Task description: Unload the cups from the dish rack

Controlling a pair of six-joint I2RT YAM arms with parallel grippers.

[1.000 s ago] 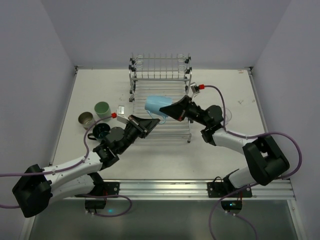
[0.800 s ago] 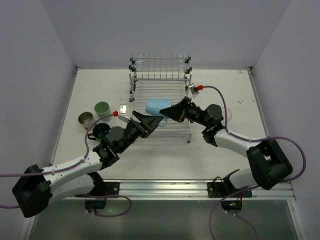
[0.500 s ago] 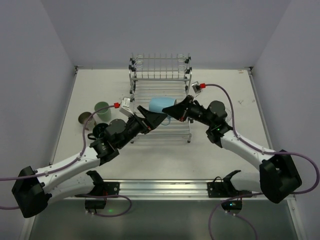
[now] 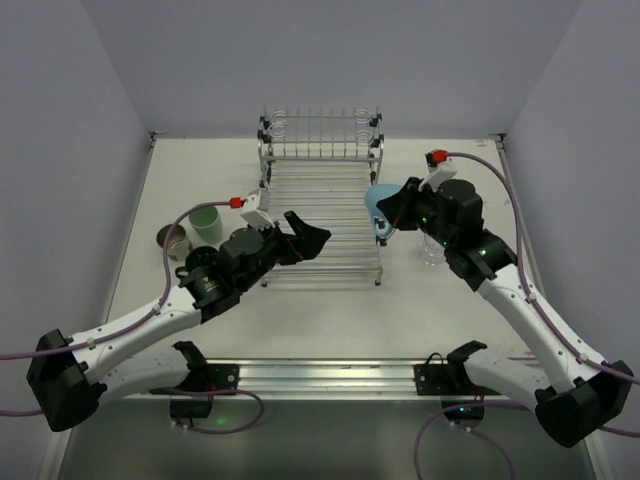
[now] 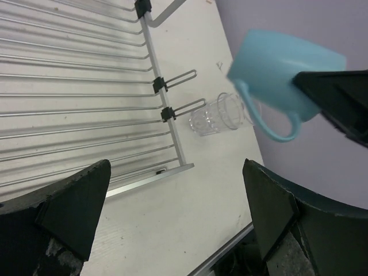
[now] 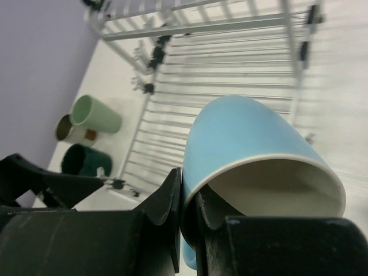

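Your right hand (image 4: 390, 213) pinches the blue cup (image 6: 241, 144) by its rim at the rack's (image 4: 320, 190) right edge, with the tumbler (image 4: 430, 248) just beyond it. Your left hand (image 4: 308, 230) gapes empty.

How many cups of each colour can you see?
light blue cup: 1
pale green cup: 1
beige metallic cup: 1
dark teal mug: 1
clear tumbler: 1
Total: 5 cups in view
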